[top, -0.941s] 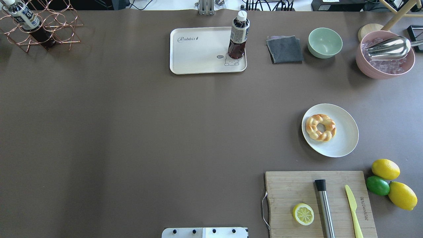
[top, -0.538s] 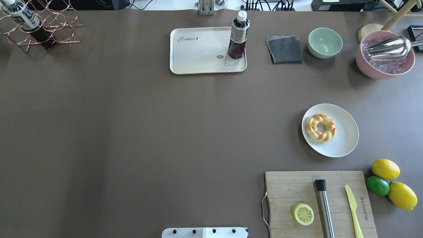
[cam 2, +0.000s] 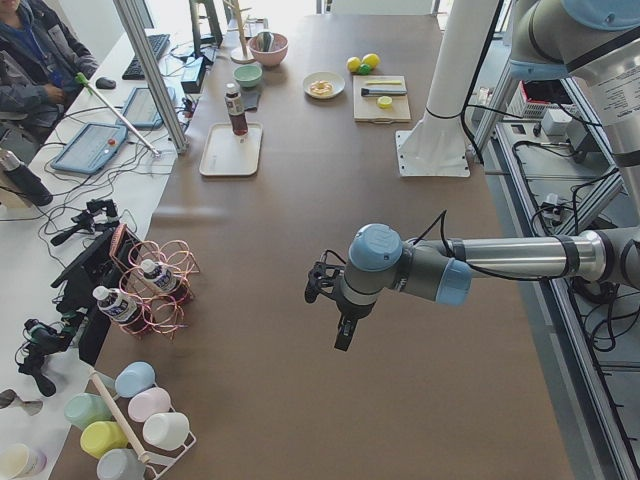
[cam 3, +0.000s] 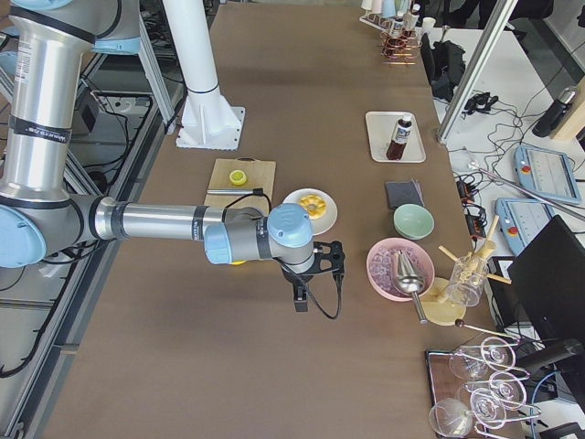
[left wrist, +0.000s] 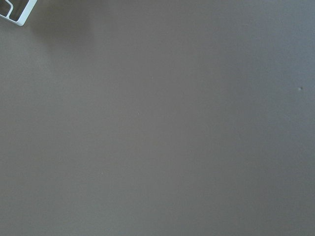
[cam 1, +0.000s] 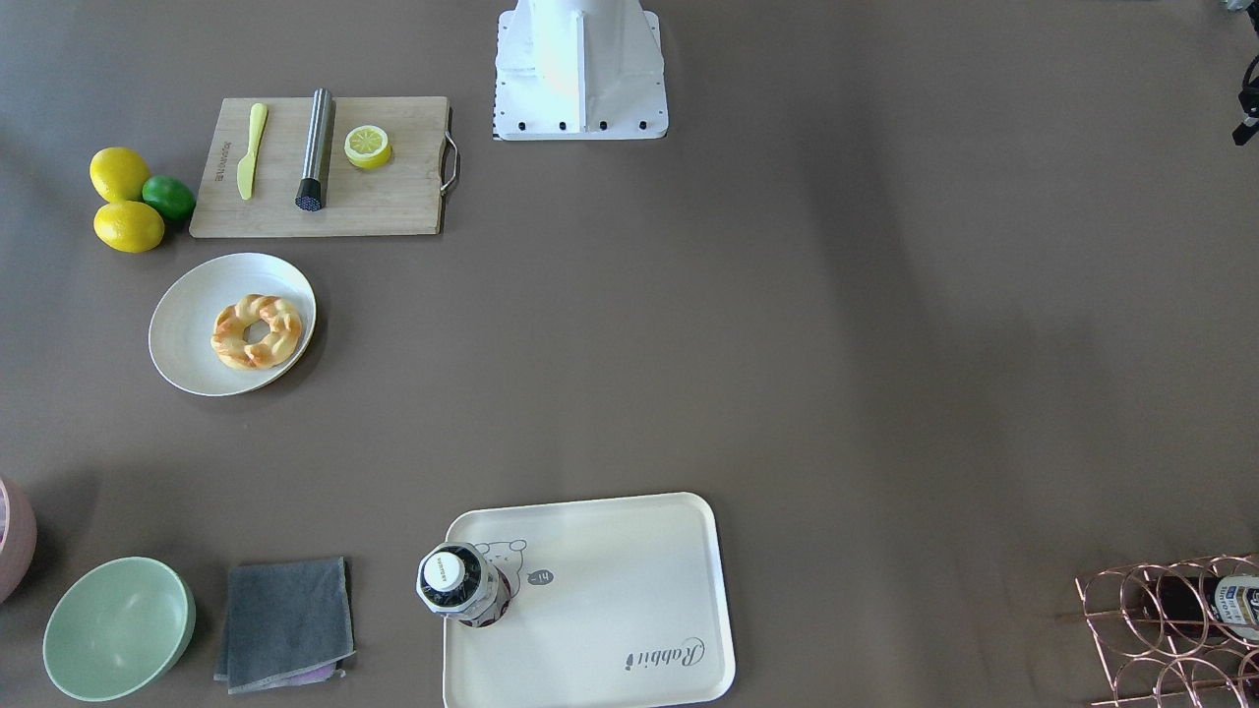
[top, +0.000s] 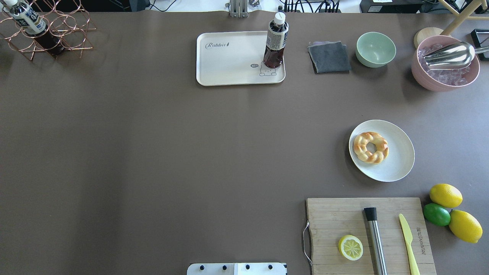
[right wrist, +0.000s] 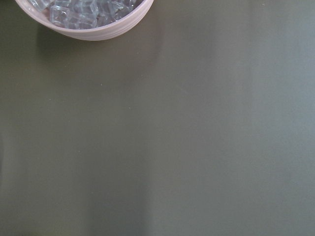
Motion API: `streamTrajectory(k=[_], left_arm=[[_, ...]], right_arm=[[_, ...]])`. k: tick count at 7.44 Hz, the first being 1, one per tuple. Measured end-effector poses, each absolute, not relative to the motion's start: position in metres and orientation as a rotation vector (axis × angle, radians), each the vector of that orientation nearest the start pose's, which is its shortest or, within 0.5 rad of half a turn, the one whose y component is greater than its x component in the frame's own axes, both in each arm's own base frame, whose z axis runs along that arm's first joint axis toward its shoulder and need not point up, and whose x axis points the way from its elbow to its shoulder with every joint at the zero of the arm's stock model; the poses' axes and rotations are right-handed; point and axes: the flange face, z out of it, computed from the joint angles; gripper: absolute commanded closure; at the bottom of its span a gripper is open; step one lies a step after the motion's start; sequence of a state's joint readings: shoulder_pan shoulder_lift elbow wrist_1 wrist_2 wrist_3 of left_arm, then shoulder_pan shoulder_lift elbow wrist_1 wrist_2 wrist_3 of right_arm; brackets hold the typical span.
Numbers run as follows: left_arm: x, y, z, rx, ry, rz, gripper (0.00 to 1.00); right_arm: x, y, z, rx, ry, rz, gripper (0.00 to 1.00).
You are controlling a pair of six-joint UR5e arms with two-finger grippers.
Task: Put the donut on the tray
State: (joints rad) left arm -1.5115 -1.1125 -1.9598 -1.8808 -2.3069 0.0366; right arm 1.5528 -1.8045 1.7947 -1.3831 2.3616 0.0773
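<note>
The donut [top: 371,147], a braided golden ring, lies on a round white plate [top: 399,156] at the right of the table; it also shows in the front view [cam 1: 256,331]. The cream tray [top: 229,65] with "Rabbit" script sits at the far middle, with a dark drink bottle [top: 275,42] standing on its right end. My left gripper [cam 2: 342,335] shows in the exterior left view and partly at the front view's right edge, far from both. My right gripper [cam 3: 298,300] shows only in the exterior right view, near the plate and the pink bowl. Both are open.
A wooden cutting board [top: 336,214] with a lemon half [top: 350,247], steel muddler and yellow knife lies near the plate. Lemons and a lime [top: 436,214] lie beside it. A grey cloth [top: 329,57], green bowl [top: 376,49], pink ice bowl [top: 445,67] and wire bottle rack [top: 49,30] line the far edge.
</note>
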Motion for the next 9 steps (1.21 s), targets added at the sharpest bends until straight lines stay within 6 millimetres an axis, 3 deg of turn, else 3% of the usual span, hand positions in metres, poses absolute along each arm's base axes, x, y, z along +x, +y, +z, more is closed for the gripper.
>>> streamTrajectory(k=[2, 5, 7, 8, 9], left_arm=[[-0.045, -0.32, 0.62, 0.213, 0.753, 0.182, 0.03], [-0.038, -0.323, 0.621, 0.164, 0.765, 0.185, 0.03], [-0.037, -0.326, 0.618, 0.166, 0.765, 0.184, 0.03], [-0.038, -0.329, 0.616, 0.17, 0.765, 0.181, 0.03], [-0.038, -0.331, 0.614, 0.17, 0.764, 0.166, 0.03]], right_arm=[[-0.007, -0.426, 0.607, 0.09, -0.834, 0.026, 0.0], [-0.131, -0.45, 0.558, 0.042, -0.895, 0.131, 0.0], [-0.196, -0.463, 0.542, 0.0, -0.911, 0.15, 0.01], [-0.215, -0.465, 0.546, -0.007, -0.921, 0.143, 0.14], [-0.228, -0.465, 0.558, -0.01, -0.935, 0.142, 0.51]])
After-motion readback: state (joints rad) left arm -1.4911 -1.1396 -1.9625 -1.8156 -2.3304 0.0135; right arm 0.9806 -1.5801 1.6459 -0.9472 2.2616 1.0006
